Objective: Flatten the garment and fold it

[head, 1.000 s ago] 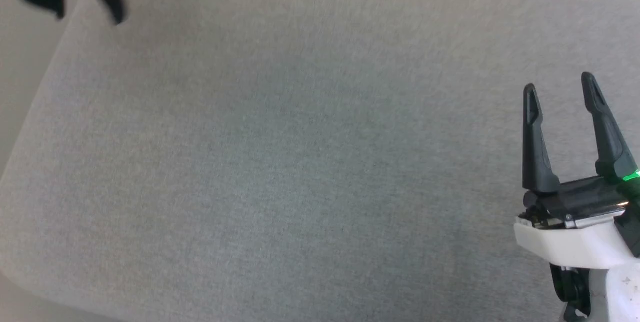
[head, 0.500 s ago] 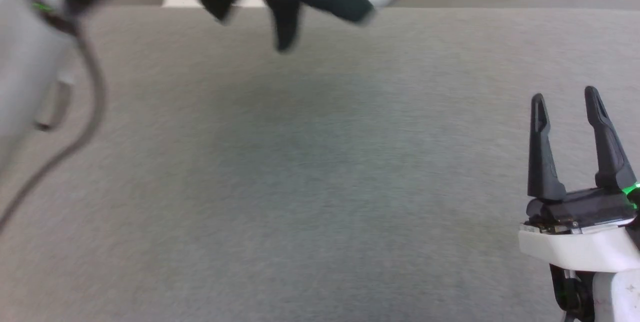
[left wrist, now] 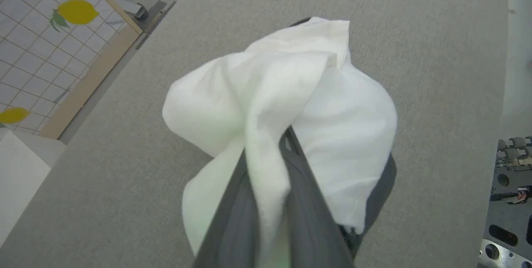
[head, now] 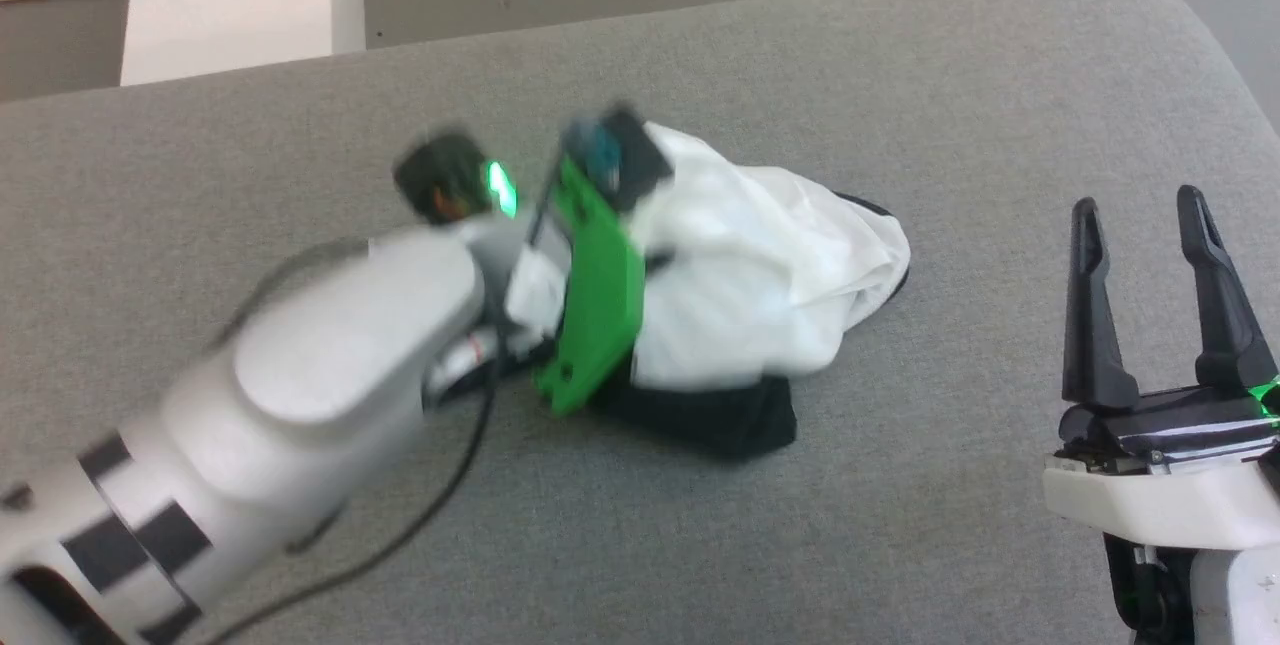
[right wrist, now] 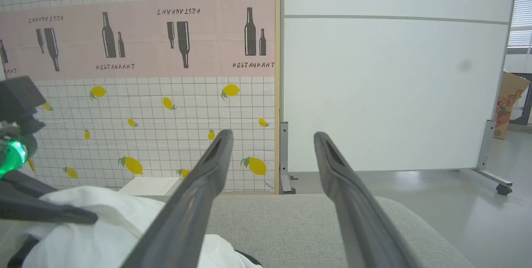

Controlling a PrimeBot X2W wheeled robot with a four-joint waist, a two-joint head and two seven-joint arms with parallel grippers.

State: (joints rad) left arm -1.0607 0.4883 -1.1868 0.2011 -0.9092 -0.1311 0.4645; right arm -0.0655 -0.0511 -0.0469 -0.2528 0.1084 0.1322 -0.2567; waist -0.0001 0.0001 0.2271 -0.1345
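Garment (head: 760, 285) sits crumpled on the grey tabletop (head: 900, 525), bunched around the left gripper (left wrist: 268, 156), whose fingers pinch a white fold. To flatten it well, I judge that pinch should lift and draw the cloth loose, while the right gripper (head: 1137, 210), fingers wide and empty, well apart from the heap, takes a second edge. White body, soft folds; a black sleeve peeks out beside the pinching fingers.

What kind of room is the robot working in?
Probably a robot test room, not a real home. A lemon-and-bottle printed screen and a white board on wheels stand like stage walls, and the garment sits bunched on a grey padded surface.
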